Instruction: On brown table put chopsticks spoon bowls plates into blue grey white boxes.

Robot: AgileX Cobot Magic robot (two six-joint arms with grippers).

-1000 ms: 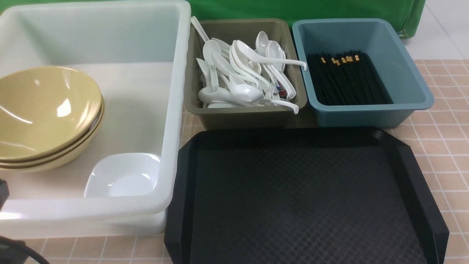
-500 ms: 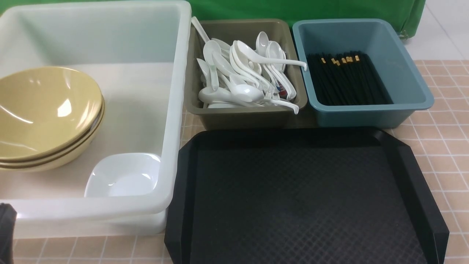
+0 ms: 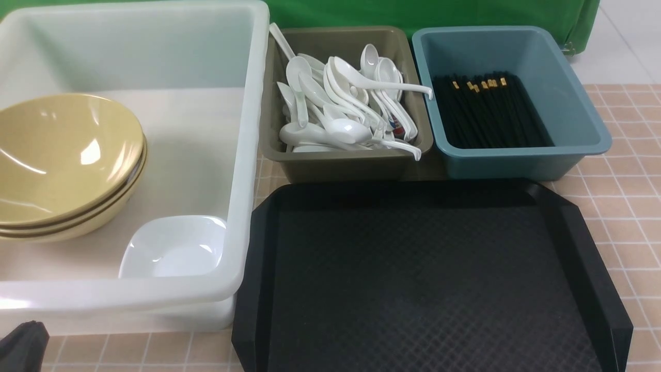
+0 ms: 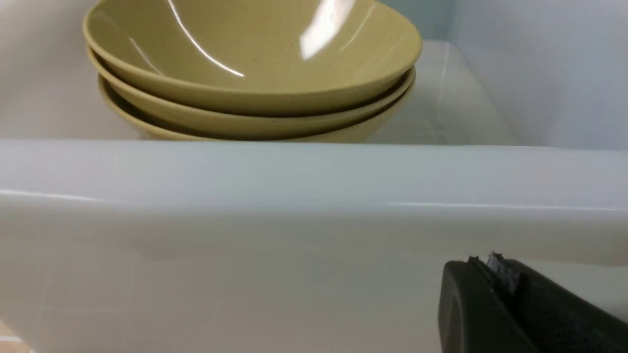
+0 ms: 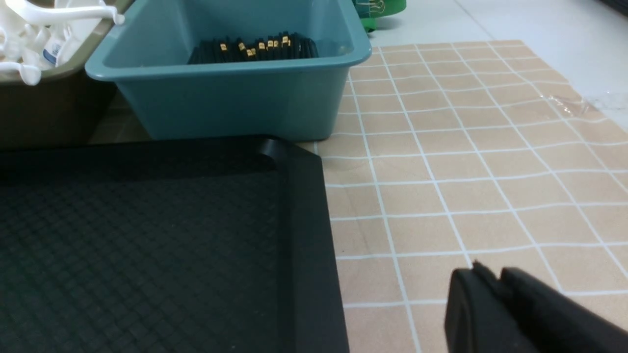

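Observation:
The white box (image 3: 242, 155) at the left holds three stacked yellow bowls (image 3: 62, 160) and a small white square bowl (image 3: 173, 248). The grey box (image 3: 341, 165) holds several white spoons (image 3: 341, 103). The blue box (image 3: 516, 160) holds black chopsticks (image 3: 488, 111). My left gripper (image 3: 23, 346) is shut and empty, low in front of the white box's near wall (image 4: 294, 196), with the yellow bowls (image 4: 250, 63) beyond it. My left gripper also shows in its wrist view (image 4: 490, 267). My right gripper (image 5: 485, 277) is shut and empty over the tiled table, right of the black tray (image 5: 147, 235).
The black tray (image 3: 428, 279) lies bare in front of the grey and blue boxes. The brown tiled table (image 3: 625, 206) shows at the right, with a green cloth (image 3: 413, 13) behind the boxes. The blue box (image 5: 230, 93) stands beyond the tray in the right wrist view.
My left gripper has dropped lower at the front left corner, sinking toward the frame's bottom edge. Nothing in the boxes or on the tray has moved.

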